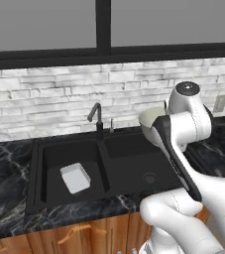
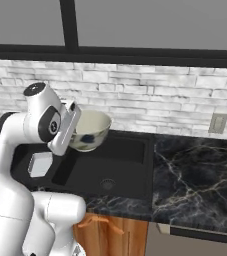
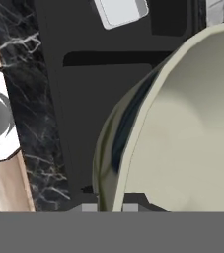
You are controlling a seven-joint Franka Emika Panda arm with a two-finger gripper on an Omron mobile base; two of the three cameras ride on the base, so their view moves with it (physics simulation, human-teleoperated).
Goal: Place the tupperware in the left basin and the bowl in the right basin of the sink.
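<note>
- Above the right basin (image 2: 116, 167), your gripper (image 3: 109, 206) has its fingers pinched on the bowl (image 2: 89, 129) rim.
- Tupperware (image 1: 75, 178) already sits in the left basin (image 1: 54, 163); you should lower, then release.

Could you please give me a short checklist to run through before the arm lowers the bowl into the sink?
1. Tupperware lying in the left basin: ok.
2. Bowl held off the counter, its rim between the fingers in the hand view: ok.
3. Bowl over the right basin: it hangs above that basin's back left part in the right base view: ok, roughly.
4. Right basin floor around the drain free of other things: ok.
5. Bowl apart from the faucet: ok in the left base view.
6. How firm the grip is: cannot tell.
</note>
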